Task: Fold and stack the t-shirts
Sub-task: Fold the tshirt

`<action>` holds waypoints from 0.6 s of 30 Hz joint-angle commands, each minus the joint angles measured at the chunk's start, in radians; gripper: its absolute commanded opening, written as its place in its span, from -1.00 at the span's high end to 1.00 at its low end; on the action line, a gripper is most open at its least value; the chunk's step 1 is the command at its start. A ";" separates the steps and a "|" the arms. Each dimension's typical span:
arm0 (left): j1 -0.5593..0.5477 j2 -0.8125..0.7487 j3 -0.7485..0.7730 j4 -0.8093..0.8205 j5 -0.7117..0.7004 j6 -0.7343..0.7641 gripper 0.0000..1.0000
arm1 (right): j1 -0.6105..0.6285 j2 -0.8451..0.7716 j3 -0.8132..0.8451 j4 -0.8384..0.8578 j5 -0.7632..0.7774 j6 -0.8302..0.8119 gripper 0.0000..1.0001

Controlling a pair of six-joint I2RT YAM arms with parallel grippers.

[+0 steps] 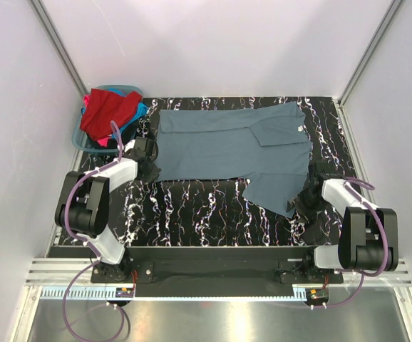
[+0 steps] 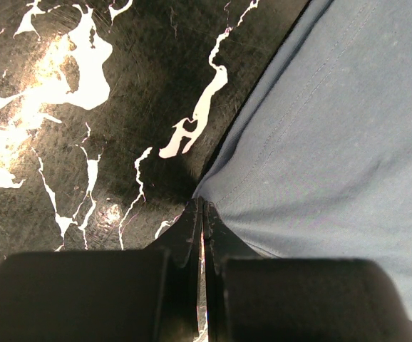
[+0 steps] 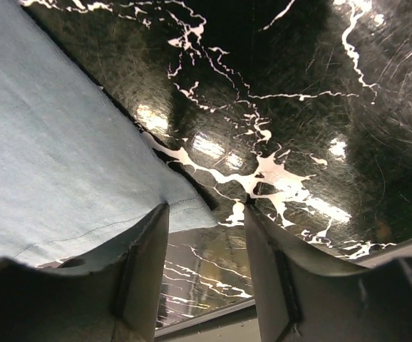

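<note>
A grey-blue t-shirt (image 1: 227, 142) lies spread flat across the far half of the black, white-veined table (image 1: 192, 214), its length running from left to right. On the right it hangs down toward the near right corner, and a flap is folded over by the far right edge. The left gripper (image 1: 152, 168) sits at the shirt's near left corner, and the right gripper (image 1: 308, 197) is at its near right tip. A teal basket (image 1: 78, 139) stands just off the far left corner, holding a red shirt (image 1: 106, 114) over pink cloth (image 1: 103, 142) and bright blue cloth (image 1: 140, 110).

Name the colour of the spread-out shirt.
Slate grey-blue; the t-shirt shows best in the top external view.
</note>
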 commanded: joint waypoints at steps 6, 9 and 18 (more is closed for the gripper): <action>-0.001 -0.020 -0.008 0.010 -0.009 -0.007 1.00 | 0.006 0.051 0.023 0.026 0.015 -0.027 0.17; -0.001 -0.020 -0.005 0.006 -0.011 -0.010 1.00 | 0.005 0.044 0.022 0.025 0.016 -0.023 0.57; -0.013 -0.038 0.044 -0.022 -0.005 0.024 1.00 | 0.005 0.007 0.068 0.008 0.015 -0.023 1.00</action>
